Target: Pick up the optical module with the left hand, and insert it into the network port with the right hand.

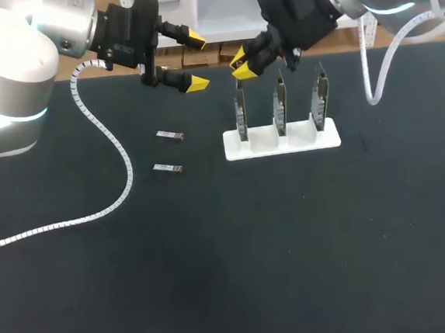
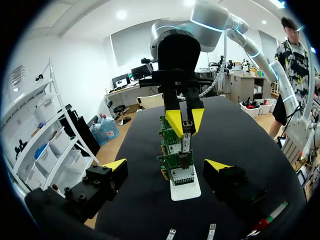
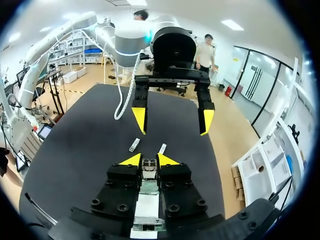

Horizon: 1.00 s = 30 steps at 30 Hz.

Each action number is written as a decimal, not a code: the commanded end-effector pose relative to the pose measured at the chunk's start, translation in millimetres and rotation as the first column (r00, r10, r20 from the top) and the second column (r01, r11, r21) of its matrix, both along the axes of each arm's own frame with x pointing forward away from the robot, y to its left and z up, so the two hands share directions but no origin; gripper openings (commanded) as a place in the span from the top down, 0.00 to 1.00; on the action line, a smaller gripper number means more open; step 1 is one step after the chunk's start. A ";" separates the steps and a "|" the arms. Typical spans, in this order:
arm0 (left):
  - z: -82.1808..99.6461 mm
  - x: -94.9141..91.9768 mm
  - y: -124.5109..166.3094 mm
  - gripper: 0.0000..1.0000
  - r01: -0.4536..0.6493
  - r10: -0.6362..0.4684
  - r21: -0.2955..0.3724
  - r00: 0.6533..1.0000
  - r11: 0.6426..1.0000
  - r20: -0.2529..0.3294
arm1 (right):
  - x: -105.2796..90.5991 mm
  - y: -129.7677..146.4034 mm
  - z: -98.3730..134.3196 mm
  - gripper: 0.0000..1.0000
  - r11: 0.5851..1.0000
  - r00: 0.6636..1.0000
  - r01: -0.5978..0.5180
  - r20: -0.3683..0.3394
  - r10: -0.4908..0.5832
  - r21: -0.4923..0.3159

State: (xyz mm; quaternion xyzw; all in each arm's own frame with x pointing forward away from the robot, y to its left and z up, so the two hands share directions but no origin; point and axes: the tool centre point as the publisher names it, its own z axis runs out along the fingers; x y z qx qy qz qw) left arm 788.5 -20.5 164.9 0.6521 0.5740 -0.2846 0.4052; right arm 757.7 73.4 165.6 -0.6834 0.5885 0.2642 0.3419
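Your right gripper (image 3: 149, 161) is closed on an optical module (image 3: 148, 168), held just above the upright circuit board (image 1: 241, 116) nearest your left arm, one of three in a white stand (image 1: 283, 143). Your left gripper (image 1: 196, 60) hangs beside that board with its jaws wide apart. One spare module (image 1: 170, 136) and another (image 1: 167, 168) lie on the black table (image 1: 294, 269) near the stand.

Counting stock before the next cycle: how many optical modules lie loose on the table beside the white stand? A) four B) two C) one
B: the head view shows a farther module and a nearer module lying flat on the table, apart from each other, beside the white stand.
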 end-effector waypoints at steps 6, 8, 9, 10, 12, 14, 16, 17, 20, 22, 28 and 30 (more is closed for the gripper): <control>0.4 1.8 -0.4 0.00 0.003 -0.003 0.005 1.000 1.000 -0.003 | 3.1 2.4 2.6 1.00 1.000 1.000 -0.011 0.006 0.011 -0.015; 0.4 1.8 -0.4 0.00 0.003 -0.003 0.005 1.000 1.000 -0.003 | 2.4 2.0 1.5 1.00 1.000 1.000 -0.011 0.004 0.011 -0.015; 0.4 1.8 -0.4 0.00 0.003 -0.003 0.005 1.000 1.000 -0.003 | 2.0 1.9 0.2 1.00 1.000 1.000 -0.010 -0.002 0.010 -0.019; 0.4 1.8 -0.4 0.00 0.003 -0.003 0.005 1.000 1.000 -0.003 | 2.0 1.9 -0.1 1.00 1.000 1.000 -0.009 -0.003 0.009 -0.018; 0.4 1.8 -0.4 0.00 0.003 -0.003 0.005 1.000 1.000 -0.003 | 2.0 2.6 -1.2 1.00 1.000 1.000 -0.010 -0.005 0.010 -0.017; 0.4 1.8 -0.4 0.00 0.003 -0.003 0.005 1.000 1.000 -0.003 | 2.0 3.1 -2.0 1.00 1.000 1.000 -0.011 -0.007 0.011 -0.018; 0.4 1.8 -0.4 0.00 0.003 -0.003 0.005 1.000 1.000 -0.003 | 2.0 3.5 -2.4 1.00 1.000 1.000 -0.012 -0.009 0.012 -0.017; 0.4 1.8 -0.4 0.00 0.003 -0.003 0.005 1.000 1.000 -0.003 | 2.0 3.8 -2.4 1.00 1.000 1.000 -0.013 -0.008 0.013 -0.017; 0.4 1.8 -0.4 0.00 0.003 -0.003 0.005 1.000 1.000 -0.003 | 2.4 5.5 -1.3 1.00 1.000 1.000 -0.019 -0.005 0.019 -0.019; 0.4 1.8 -0.4 0.00 0.003 -0.003 0.005 1.000 1.000 -0.003 | 2.6 6.2 -0.5 1.00 1.000 1.000 -0.021 -0.004 0.021 -0.023; 0.4 1.8 -0.4 0.00 0.003 -0.003 0.005 1.000 1.000 -0.003 | 0.0 5.5 -4.1 1.00 1.000 1.000 -0.015 -0.016 0.015 -0.027; 0.4 1.8 -0.4 0.00 0.003 -0.003 0.005 1.000 1.000 -0.003 | -1.2 4.4 -4.7 1.00 1.000 1.000 -0.011 -0.017 0.011 -0.027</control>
